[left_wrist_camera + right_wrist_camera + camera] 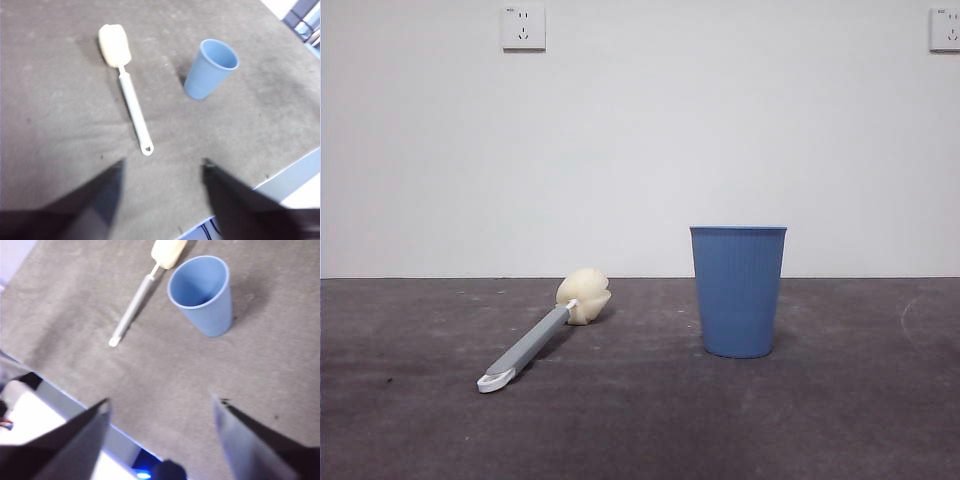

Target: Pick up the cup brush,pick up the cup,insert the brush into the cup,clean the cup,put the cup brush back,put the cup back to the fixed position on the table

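You had nothing done yet: the cup brush (542, 331) lay on the counter (840, 420) left of the upright cup (738, 291), both tools (162, 167) (160, 405) spread, empty.

No readable text, tiny marks on the wall sockets (523, 27) too small to read

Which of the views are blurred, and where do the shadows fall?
Front view: sharp, even light, a soft shadow beside the cup. Left wrist view: mostly clear, cup brush distinct, the left gripper dark and blurred. Right wrist view: slightly blurred, a faint shadow beside the cup.
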Controlling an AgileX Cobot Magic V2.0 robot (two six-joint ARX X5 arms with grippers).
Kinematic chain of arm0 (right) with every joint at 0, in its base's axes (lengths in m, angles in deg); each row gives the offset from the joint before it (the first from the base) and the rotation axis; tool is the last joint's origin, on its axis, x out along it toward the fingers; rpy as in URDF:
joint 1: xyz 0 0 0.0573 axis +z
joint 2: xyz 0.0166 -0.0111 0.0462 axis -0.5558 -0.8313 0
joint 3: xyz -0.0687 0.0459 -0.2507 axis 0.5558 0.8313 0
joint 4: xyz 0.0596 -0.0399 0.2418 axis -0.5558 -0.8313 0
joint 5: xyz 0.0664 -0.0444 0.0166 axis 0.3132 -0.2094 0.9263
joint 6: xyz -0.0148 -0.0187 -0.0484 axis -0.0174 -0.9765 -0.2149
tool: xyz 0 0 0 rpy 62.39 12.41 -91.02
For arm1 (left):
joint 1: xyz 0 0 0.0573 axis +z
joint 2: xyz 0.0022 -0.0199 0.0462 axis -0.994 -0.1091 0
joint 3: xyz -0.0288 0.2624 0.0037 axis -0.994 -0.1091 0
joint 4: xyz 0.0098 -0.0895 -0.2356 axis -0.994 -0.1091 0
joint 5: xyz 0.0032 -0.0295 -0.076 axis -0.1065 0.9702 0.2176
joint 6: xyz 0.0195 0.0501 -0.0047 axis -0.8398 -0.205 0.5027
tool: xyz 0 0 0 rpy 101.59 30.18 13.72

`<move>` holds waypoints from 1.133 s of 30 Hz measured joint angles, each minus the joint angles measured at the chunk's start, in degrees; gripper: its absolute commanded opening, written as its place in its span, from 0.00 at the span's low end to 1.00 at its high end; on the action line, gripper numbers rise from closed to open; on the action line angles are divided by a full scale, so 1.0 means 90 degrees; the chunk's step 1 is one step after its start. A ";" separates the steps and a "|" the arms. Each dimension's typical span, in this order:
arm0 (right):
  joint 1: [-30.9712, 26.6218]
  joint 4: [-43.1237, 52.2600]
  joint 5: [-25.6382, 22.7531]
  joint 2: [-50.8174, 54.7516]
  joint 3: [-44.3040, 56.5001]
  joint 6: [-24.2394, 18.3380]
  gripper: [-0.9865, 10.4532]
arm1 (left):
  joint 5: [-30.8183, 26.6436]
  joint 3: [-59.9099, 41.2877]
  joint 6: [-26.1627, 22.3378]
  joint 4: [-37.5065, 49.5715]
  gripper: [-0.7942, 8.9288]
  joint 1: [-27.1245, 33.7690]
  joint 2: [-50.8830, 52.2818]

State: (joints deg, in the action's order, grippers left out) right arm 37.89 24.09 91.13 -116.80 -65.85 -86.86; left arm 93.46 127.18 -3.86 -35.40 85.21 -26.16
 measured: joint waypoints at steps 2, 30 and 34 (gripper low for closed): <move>0.0000 -0.0007 0.0141 0.0000 0.0000 0.0027 0.61 | 0.0007 0.0002 0.0036 0.0109 0.67 -0.0063 -0.0066; 0.0000 0.0068 0.0160 -0.0070 -0.0002 0.0262 0.61 | -0.2807 0.0617 0.0940 0.2140 0.67 -0.3410 -0.3876; 0.0000 0.0068 0.0160 -0.0070 -0.0002 0.0262 0.61 | -0.3419 0.0617 0.1273 0.2650 0.66 -0.3903 -0.4755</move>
State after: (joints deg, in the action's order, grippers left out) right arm 37.89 24.70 92.57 -117.44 -65.87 -84.50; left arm 62.68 132.74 7.59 -11.55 50.09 -68.96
